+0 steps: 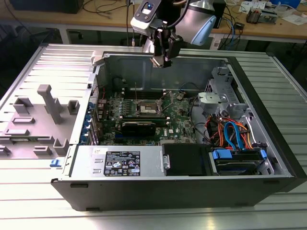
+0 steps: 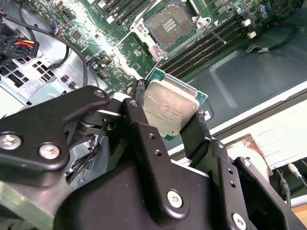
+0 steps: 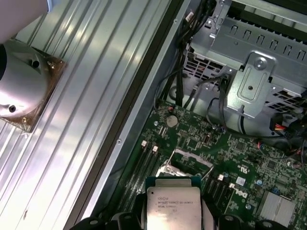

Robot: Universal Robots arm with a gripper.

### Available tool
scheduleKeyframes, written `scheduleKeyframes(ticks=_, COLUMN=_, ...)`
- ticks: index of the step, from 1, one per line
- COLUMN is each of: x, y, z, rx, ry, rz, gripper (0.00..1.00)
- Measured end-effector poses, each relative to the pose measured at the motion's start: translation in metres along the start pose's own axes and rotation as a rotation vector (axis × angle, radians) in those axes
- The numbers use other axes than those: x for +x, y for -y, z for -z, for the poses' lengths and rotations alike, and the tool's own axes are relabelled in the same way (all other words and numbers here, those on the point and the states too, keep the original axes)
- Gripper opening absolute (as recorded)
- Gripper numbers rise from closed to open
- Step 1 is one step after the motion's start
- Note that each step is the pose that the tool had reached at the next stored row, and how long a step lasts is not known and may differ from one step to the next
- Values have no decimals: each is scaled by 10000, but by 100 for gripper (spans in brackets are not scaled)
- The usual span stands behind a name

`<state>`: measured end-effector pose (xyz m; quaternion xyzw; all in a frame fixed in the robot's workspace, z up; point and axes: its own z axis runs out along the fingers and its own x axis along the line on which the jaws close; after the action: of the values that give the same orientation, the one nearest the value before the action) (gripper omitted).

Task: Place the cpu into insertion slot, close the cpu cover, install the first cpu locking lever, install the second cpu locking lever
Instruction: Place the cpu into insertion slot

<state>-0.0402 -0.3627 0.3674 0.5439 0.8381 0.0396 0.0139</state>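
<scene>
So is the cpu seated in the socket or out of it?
Out. The cpu sits clamped in the gripper, clear of the board, and the insertion slot shows its bare dark centre with no chip in it.

My gripper point(image 2: 171, 102) is smooth matt black. The cpu point(image 2: 169, 109) has a dull, faintly scuffed silver-grey metal top. The insertion slot point(image 2: 169, 24) has a shiny metal rim on glossy green circuit board point(image 2: 120, 62). The counter point(image 3: 96, 96) is ribbed, satin bare metal.
</scene>
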Motion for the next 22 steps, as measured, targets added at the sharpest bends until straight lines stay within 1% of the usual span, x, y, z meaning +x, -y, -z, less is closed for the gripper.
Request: scheduleKeyframes(ticks=22, x=0, y=0, z=0, rx=-6, ry=27, rz=-325, gripper=55)
